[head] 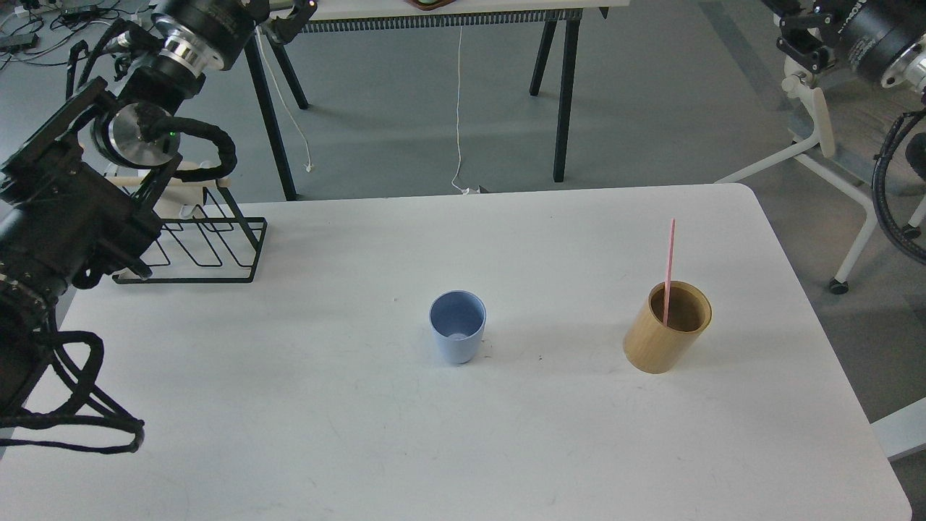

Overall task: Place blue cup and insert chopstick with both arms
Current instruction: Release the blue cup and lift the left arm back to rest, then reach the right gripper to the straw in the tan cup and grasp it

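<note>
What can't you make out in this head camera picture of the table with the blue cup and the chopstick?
- Chopstick: its lower end is hidden inside the tan holder, head view.
- Right arm's pincer: cut off by the top right edge, head view.
- Left arm's pincer: small and dark near the top edge, so open or shut cannot be told.
- Wire rack: its left part is hidden behind the left arm.
- Blue cup: fully visible, apparently empty.

The blue cup (pixel 457 326), a small pale-blue handleless tumbler, stood upright and empty just below the frame's centre. The chopstick (pixel 669 271), a thin pink stick, stood nearly upright at centre right, its lower end inside the tan cylindrical holder (pixel 665 329).
</note>
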`<action>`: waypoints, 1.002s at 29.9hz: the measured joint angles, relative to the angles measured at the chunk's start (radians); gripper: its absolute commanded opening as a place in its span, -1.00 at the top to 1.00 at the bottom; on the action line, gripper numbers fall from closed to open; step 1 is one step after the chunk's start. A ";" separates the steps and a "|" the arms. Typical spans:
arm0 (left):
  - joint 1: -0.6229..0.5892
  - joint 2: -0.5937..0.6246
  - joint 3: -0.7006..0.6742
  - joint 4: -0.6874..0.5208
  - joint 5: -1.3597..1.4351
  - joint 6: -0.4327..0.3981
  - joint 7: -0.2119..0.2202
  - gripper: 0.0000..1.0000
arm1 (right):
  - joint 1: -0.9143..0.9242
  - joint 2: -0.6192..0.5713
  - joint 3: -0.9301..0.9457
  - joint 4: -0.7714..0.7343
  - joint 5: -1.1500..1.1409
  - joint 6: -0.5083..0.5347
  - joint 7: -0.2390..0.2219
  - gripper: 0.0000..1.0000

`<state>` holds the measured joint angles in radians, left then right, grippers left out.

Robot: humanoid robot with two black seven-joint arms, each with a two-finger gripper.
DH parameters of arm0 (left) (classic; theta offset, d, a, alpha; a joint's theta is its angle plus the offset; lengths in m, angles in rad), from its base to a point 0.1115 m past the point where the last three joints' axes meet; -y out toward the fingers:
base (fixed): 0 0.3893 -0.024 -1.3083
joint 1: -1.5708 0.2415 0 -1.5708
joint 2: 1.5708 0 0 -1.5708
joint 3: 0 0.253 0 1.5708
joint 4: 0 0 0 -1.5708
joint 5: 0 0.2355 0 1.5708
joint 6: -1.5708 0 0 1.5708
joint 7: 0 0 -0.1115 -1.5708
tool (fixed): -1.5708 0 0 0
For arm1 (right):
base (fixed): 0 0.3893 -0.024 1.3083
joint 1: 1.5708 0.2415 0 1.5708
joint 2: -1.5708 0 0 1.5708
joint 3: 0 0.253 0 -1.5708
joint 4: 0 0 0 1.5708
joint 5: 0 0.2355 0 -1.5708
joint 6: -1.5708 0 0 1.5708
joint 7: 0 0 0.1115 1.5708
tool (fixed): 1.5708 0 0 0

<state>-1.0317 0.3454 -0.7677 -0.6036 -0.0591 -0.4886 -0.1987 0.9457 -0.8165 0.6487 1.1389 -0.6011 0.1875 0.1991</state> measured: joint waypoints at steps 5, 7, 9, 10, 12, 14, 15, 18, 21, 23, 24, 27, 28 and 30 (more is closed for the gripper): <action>0.019 0.006 -0.001 0.068 -0.098 0.000 -0.003 -0.99 | -0.064 -0.036 0.000 0.092 -0.323 -0.080 -0.001 -0.96; 0.022 0.007 0.000 0.085 -0.107 0.000 -0.005 -0.99 | -0.086 -0.057 0.000 0.137 -0.444 -0.103 0.000 -0.95; 0.032 0.008 0.000 0.094 -0.110 0.000 -0.005 -0.99 | -0.107 -0.081 0.000 0.182 -0.560 -0.118 0.000 -0.94; 0.036 0.008 0.000 0.095 -0.110 0.000 -0.005 -0.99 | -0.118 -0.093 0.000 0.202 -0.605 -0.122 0.000 -0.91; 0.045 0.008 0.001 0.097 -0.110 0.000 -0.005 -0.99 | -0.143 -0.112 -0.001 0.233 -0.702 -0.125 0.001 -0.89; 0.055 0.007 0.001 0.098 -0.110 0.000 -0.005 -0.99 | -0.177 -0.127 -0.001 0.260 -0.795 -0.126 0.001 -0.85; 0.058 0.007 0.002 0.099 -0.110 0.000 -0.005 -0.99 | -0.196 -0.132 -0.001 0.271 -0.837 -0.127 0.001 -0.83; 0.062 0.004 0.002 0.099 -0.110 0.000 -0.005 -0.99 | -0.256 -0.136 -0.002 0.295 -0.913 -0.128 0.009 -0.64; 0.062 0.001 0.002 0.099 -0.110 0.000 -0.007 -0.99 | -0.306 -0.137 -0.015 0.307 -0.973 -0.128 0.035 -0.34; 0.062 0.000 0.002 0.098 -0.110 0.000 -0.007 -0.99 | -0.321 -0.132 -0.043 0.307 -1.031 -0.134 0.049 -0.28; 0.062 0.000 0.002 0.098 -0.110 0.000 -0.007 -0.99 | -0.325 -0.129 -0.059 0.307 -1.056 -0.142 0.052 -0.27; 0.062 0.003 0.002 0.098 -0.110 0.000 -0.007 -0.99 | -0.331 -0.117 -0.113 0.301 -1.086 -0.174 0.052 -0.18; 0.062 0.004 0.002 0.098 -0.110 0.000 -0.007 -0.99 | -0.331 -0.107 -0.127 0.299 -1.089 -0.180 0.049 -0.16; 0.062 0.004 0.002 0.098 -0.110 0.000 -0.007 -0.99 | -0.333 -0.078 -0.152 0.289 -1.093 -0.187 0.042 -0.14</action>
<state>-0.9698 0.3493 -0.7654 -0.5054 -0.1689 -0.4887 -0.2058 0.6129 -0.8947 0.4962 1.4276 -1.6940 0.0007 0.2413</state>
